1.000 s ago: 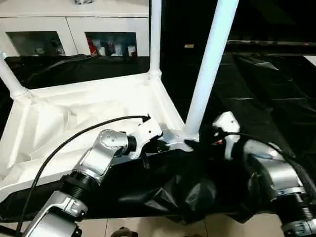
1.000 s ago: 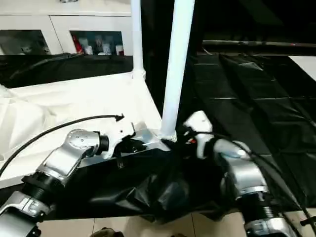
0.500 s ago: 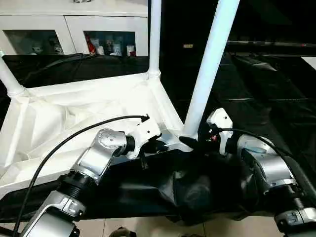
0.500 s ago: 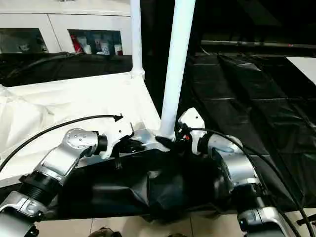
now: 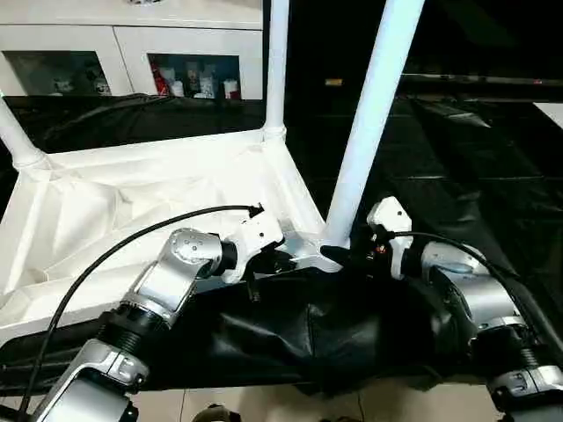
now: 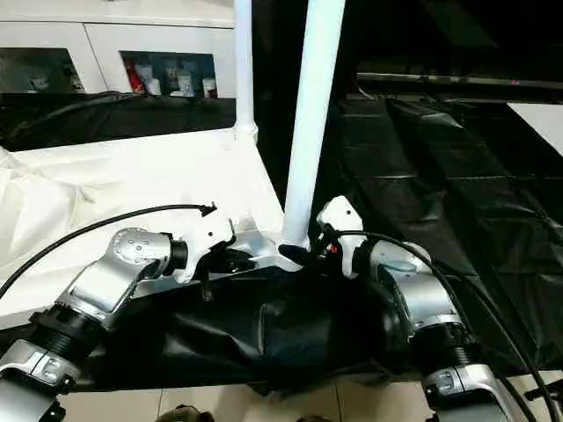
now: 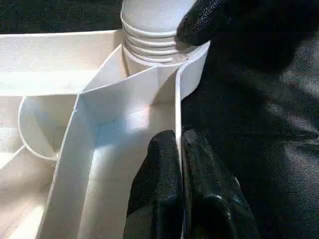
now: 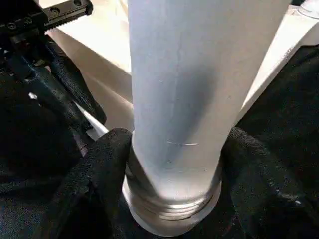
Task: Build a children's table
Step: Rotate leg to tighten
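On the black-draped surface (image 5: 493, 167), near its front edge, your children's table (image 5: 158, 198) is lying upside down. Your left gripper (image 7: 180, 164) is pinching its rim wall, and your right gripper (image 8: 174, 164) is straddling the near-corner leg (image 5: 374, 114) just above the socket.

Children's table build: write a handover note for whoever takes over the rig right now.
Left gripper: shut on the rim wall of the table top, near its front right corner.
Right gripper: fingers on either side of the near leg at its base, right at the corner socket; a firm grip cannot be confirmed.
Table top lies underside up on the black-draped work surface.
Done: three legs stand in corner sockets, the near leg, the far right leg and the far left leg.
Left: check that the near leg is fully seated; the fourth corner is out of view, so check it too.
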Motion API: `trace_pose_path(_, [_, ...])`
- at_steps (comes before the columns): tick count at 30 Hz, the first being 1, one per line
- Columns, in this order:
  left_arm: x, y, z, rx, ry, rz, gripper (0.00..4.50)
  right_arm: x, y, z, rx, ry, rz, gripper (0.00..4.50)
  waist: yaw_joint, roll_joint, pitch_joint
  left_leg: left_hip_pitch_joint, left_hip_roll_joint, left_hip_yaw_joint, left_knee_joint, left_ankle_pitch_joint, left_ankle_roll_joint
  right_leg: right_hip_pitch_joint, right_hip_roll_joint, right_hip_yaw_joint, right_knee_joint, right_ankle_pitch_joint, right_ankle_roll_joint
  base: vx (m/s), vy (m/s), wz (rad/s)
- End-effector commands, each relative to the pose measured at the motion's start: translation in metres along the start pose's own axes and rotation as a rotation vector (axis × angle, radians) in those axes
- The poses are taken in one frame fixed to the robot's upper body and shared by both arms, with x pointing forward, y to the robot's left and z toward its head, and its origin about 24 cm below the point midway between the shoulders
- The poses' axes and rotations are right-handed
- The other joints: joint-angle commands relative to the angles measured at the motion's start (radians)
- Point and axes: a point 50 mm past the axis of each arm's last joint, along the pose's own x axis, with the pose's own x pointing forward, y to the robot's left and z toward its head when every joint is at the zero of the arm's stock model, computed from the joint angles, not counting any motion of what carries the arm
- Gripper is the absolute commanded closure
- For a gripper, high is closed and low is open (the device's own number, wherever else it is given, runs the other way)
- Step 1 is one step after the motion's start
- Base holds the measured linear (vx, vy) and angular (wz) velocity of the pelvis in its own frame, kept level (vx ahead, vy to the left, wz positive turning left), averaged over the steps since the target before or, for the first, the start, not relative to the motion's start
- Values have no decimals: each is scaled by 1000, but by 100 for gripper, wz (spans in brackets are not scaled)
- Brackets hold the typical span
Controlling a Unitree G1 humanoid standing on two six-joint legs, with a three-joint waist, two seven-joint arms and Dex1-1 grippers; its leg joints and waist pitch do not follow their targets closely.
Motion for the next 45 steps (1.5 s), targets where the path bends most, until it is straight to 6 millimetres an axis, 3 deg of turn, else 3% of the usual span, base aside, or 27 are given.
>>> trace_pose_path(1, [-1,-2,-10,-28,37,-13,450,1,-1,2,-15,3,5,192,1,-14,-60,25,77,-52,-81,-276,17,31,-95,57,-97,-428,-165,0,0,0])
trace_pose_path(4, [1,0,-9,-45,29,32,450,3,-2,-3,23,2,-45,194,0,-15,-57,25,77,-53,-83,-286,14,30,-95,57,-100,-449,-159,0,0,0])
trace_pose_path(5, [6,4,-7,-61,24,94,450,6,-8,-9,50,17,-170,194,-5,-14,-53,26,75,-53,-84,-300,8,25,-92,56,-103,-475,-152,0,0,0])
trace_pose_path(6, [7,5,-7,-63,24,101,450,7,-9,-9,54,18,-184,194,-6,-16,-52,28,75,-53,-84,-310,3,23,-93,56,-106,-492,-150,0,0,0])
trace_pose_path(8, [22,9,3,-110,8,204,450,21,-10,-20,202,-9,-420,194,-17,-12,-48,31,74,-58,-87,-342,-20,18,-95,54,-115,-556,-134,0,0,0])
trace_pose_path(10, [31,9,11,-137,-8,238,450,33,-6,-23,294,-21,-506,194,-26,-11,-50,35,73,-63,-89,-375,-35,18,-95,49,-118,-578,-125,0,0,0])
trace_pose_path(11, [37,9,16,-146,-18,248,450,40,-3,-21,331,-30,-543,196,-31,-6,-50,36,74,-65,-91,-394,-38,17,-95,48,-120,-572,-124,0,0,0])
trace_pose_path(12, [37,9,16,-146,-18,248,450,40,-3,-21,331,-30,-543,196,-31,-6,-50,36,74,-65,-91,-394,-38,17,-95,48,-120,-572,-124,0,0,0])
trace_pose_path(13, [46,6,23,-156,-28,254,450,52,1,-17,376,-47,-583,196,-34,0,-52,33,75,-67,-97,-407,-39,20,-95,47,-121,-542,-122,0,0,0])
trace_pose_path(14, [46,6,23,-156,-28,254,450,52,1,-17,376,-47,-583,196,-35,-3,-51,32,75,-69,-100,-416,-43,23,-94,44,-122,-528,-121,0,0,0])
trace_pose_path(15, [55,5,31,-157,-33,266,450,68,7,-9,372,-52,-597,196,-37,4,-52,32,75,-69,-100,-422,-46,19,-95,47,-120,-519,-125,0,0,0])
trace_pose_path(16, [55,5,31,-157,-33,266,450,68,7,-9,372,-52,-597,196,-39,0,-52,38,74,-67,-101,-437,-51,18,-91,45,-123,-509,-124,0,0,0])
trace_pose_path(18, [62,4,37,-152,-40,265,450,81,12,5,341,-94,-536,196,-38,4,-53,41,74,-67,-102,-445,-54,17,-92,46,-124,-493,-126,0,0,0])
trace_pose_path(19, [63,4,38,-151,-50,259,450,81,11,9,357,-126,-526,196,-38,3,-54,35,76,-67,-105,-435,-50,25,-93,47,-122,-452,-131,0,0,0])
trace_pose_path(20, [63,4,38,-148,-54,257,450,80,10,10,356,-128,-525,150,-34,2,-54,39,76,-64,-105,-433,-45,20,-92,50,-122,-432,-136,0,0,0])
trace_pose_path(24, [55,5,35,-128,-80,218,450,70,-1,14,290,-143,-512,121,-31,-6,-54,35,74,-59,-102,-400,-20,24,-98,54,-123,-430,-148,0,0,0])
trace_pose_path(26, [52,5,33,-115,-85,201,450,66,-3,16,265,-150,-490,94,-26,-5,-56,33,75,-57,-101,-370,-10,26,-99,56,-120,-412,-151,0,0,0])
trace_pose_path(30, [36,7,18,-70,-68,115,450,46,-3,15,122,-105,-261,94,-16,-12,-57,30,77,-51,-97,-310,24,30,-98,57,-115,-371,-164,0,0,0])
trace_pose_path(34, [21,6,9,-42,-59,28,450,27,0,12,50,-59,-88,94,-8,-12,-59,27,81,-49,-96,-268,44,33,-99,58,-109,-355,-173,0,0,0])
trace_pose_path(35, [17,5,8,-38,-64,-10,450,21,0,12,38,-48,-47,94,-4,-13,-62,25,80,-49,-95,-246,49,38,-97,57,-103,-330,-177,0,0,0])
trace_pose_path(41, [-4,-2,5,-8,-102,-176,450,-2,-1,13,7,8,106,94,8,-9,-67,24,86,-39,-89,-136,85,38,-86,53,-74,-139,-250,0,0,0])
trace_pose_path(45, [-7,-1,4,5,-94,-193,450,-4,1,14,19,14,156,94,14,-11,-66,24,86,-37,-87,-153,83,39,-92,54,-78,-172,-257,0,0,0])
